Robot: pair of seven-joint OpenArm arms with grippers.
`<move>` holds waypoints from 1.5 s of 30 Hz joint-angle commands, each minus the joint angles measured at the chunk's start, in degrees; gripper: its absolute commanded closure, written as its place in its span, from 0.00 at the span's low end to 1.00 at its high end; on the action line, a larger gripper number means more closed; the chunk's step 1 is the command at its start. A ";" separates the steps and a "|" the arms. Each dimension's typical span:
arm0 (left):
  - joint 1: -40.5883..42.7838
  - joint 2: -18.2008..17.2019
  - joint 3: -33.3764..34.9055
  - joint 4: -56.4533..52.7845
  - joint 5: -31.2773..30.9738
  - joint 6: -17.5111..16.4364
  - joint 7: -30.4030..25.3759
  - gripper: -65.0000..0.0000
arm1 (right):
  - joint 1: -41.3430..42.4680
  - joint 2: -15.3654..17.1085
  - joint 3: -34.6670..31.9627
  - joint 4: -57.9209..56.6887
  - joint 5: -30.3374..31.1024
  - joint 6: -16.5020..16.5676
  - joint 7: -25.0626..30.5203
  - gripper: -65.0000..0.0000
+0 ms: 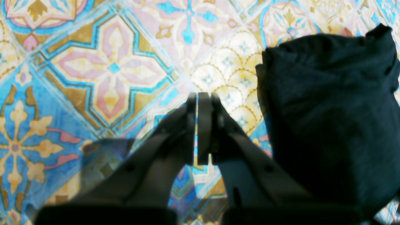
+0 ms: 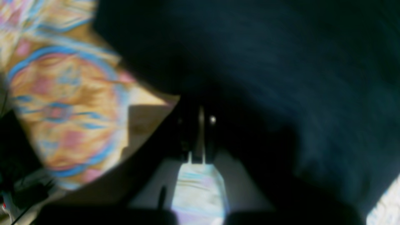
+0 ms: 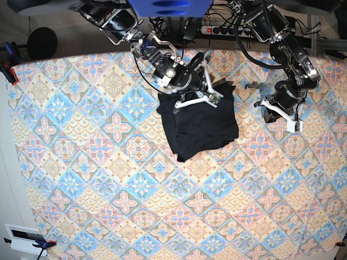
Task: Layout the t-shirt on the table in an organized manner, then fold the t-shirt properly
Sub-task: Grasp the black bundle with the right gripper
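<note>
The t-shirt [image 3: 201, 125] lies folded on the table [image 3: 108, 206].

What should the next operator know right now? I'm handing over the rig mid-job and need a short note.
Left claw: shut, empty, above bare table, beside the t-shirt.
Right claw: shut, over the t-shirt's far edge; whether it pinches fabric, the blurred wrist view does not show.
T-shirt: a compact, roughly rectangular bundle at the table's far middle.
Done: appears folded.
Left: check neatness, then pull both arms clear.
</note>
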 commanded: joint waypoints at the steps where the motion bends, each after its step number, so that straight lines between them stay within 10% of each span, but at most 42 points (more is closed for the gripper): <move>1: -0.66 -0.48 0.03 0.86 -1.07 -0.35 -1.04 1.00 | 0.92 -0.56 1.36 0.88 -0.23 -0.39 1.07 1.00; 16: 0.57 -0.48 0.03 0.77 -1.07 -0.35 -1.04 1.00 | 0.92 -5.48 4.79 0.79 -0.23 -0.39 3.09 1.00; 28: 1.10 -0.48 0.03 0.77 -1.15 -0.35 -1.04 1.00 | 0.57 -5.31 -9.01 14.77 -0.23 -0.30 2.65 1.00; 45: 3.38 -0.48 0.03 0.86 -1.15 -0.44 -1.04 1.00 | 4.09 -8.82 3.91 2.90 -0.14 -0.48 11.97 1.00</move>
